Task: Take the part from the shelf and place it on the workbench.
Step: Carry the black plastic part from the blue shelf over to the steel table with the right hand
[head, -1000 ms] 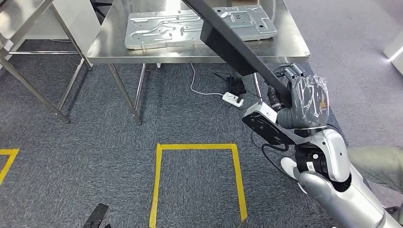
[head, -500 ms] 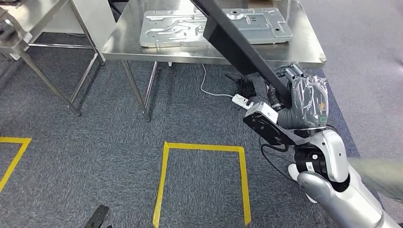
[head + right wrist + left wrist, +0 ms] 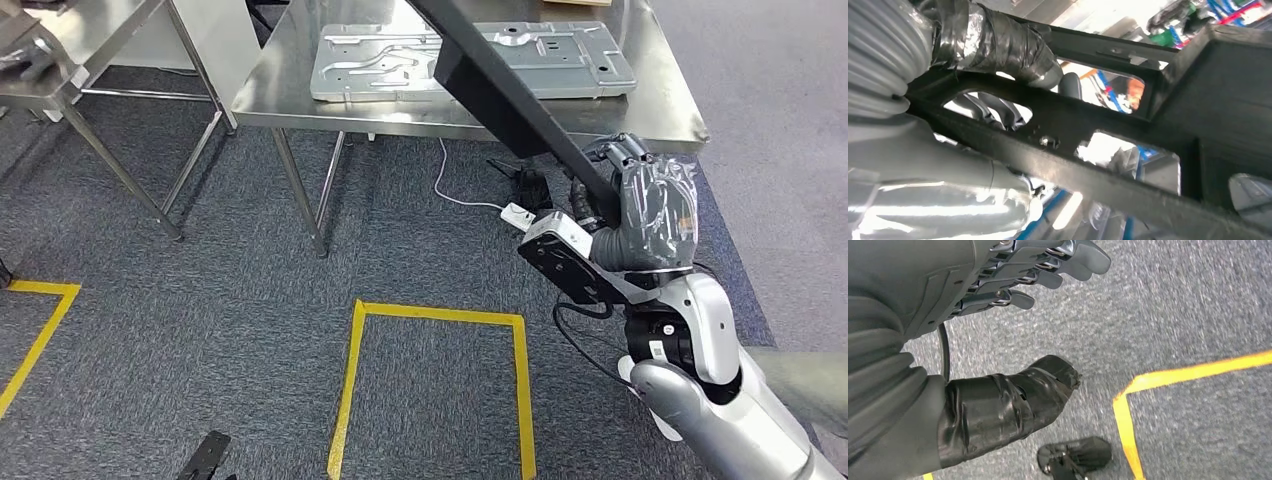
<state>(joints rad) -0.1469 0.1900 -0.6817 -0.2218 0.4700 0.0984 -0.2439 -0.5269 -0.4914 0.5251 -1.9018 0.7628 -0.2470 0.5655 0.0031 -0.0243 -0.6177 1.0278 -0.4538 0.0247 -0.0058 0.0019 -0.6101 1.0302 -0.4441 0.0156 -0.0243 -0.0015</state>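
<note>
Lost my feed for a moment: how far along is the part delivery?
Pickup looks done: the right hand grips the long black part, carried up over the steel workbench. The left hand hangs open over the carpet. Left: setting the part down on the bench, near the metal plate, and letting go.

We see a metal plate (image 3: 470,60) covering about half of the visible table (image 3: 660,110), leaving bare strips on all sides.

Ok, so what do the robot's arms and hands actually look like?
The right arm is glossy silver with black joints and a loose black cable. The right hand is grey under crinkly clear plastic film. The left hand has a grey ribbed cover, dark metal fingers, and a thumb wrapped in black tape.
</note>
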